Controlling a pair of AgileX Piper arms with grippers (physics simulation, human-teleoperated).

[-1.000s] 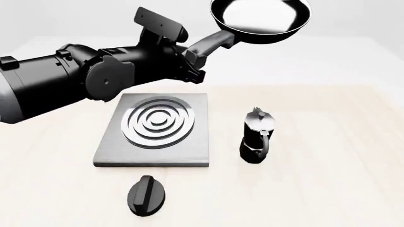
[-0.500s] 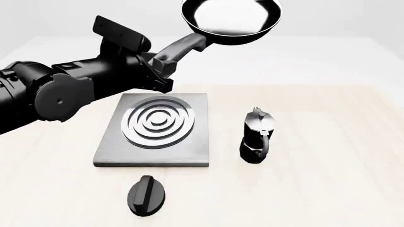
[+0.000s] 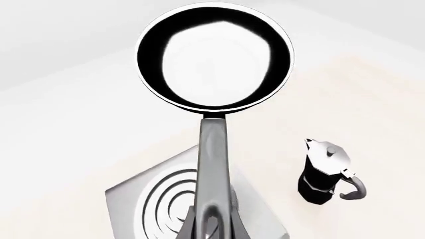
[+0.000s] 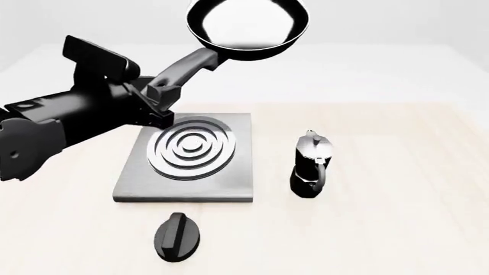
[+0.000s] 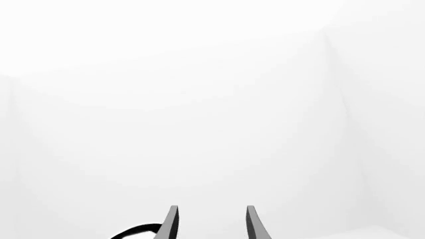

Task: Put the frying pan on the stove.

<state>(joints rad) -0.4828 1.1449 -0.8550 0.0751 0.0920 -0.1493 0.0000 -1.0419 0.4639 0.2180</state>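
Left gripper [image 4: 162,94]: fingers clamped on the frying pan's handle end.
Right gripper [image 5: 209,221]: fingers parted, nothing between them.
Frying pan [image 4: 248,26]: round, black, glossy inside; held in the air above and beyond the stove [image 4: 187,157], not touching it.
Moka pot [image 4: 311,164]: upright on the tabletop [image 4: 397,189], right of the stove.

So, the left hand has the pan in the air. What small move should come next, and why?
Probably bring it nearer and lower. The left hand grips the frying pan by its handle, high up, with the bowl beyond the far edge of the stove, not over the rings.
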